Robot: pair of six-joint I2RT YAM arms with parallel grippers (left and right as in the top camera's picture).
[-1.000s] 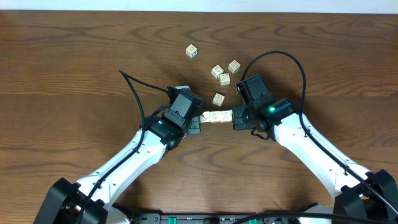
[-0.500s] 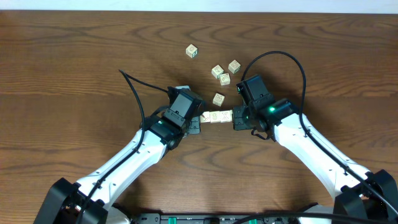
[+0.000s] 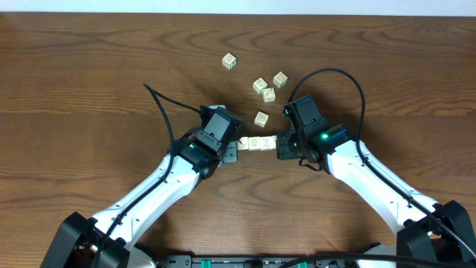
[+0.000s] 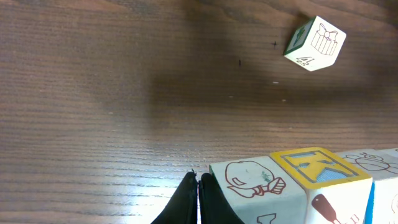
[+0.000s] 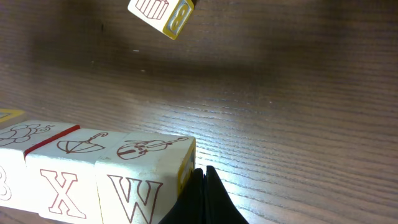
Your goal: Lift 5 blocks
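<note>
Above the table (image 3: 89,67), near its middle, a short straight row (image 3: 258,141) of blocks is pressed end to end between the left gripper (image 3: 233,150) and the right gripper (image 3: 282,146). The left gripper is clenched, its jaws flat together with nothing between them, and its closed tip is set against the row's left end. A block printed with a figure (image 4: 249,180) is found at that end, and a yellow-framed K block (image 4: 317,168) is lined up next to it. The right gripper is likewise clenched and empty, its closed tip laid against the W block (image 5: 140,180) at the other end, which is touched in turn by an X block (image 5: 62,183). The row is raised off the wood. Five more blocks are scattered loose toward the far edge: one (image 3: 262,118) is placed just beyond the row, three are clustered (image 3: 268,94) behind it, and one (image 3: 230,61) is set well apart on the left gripper's side
</note>
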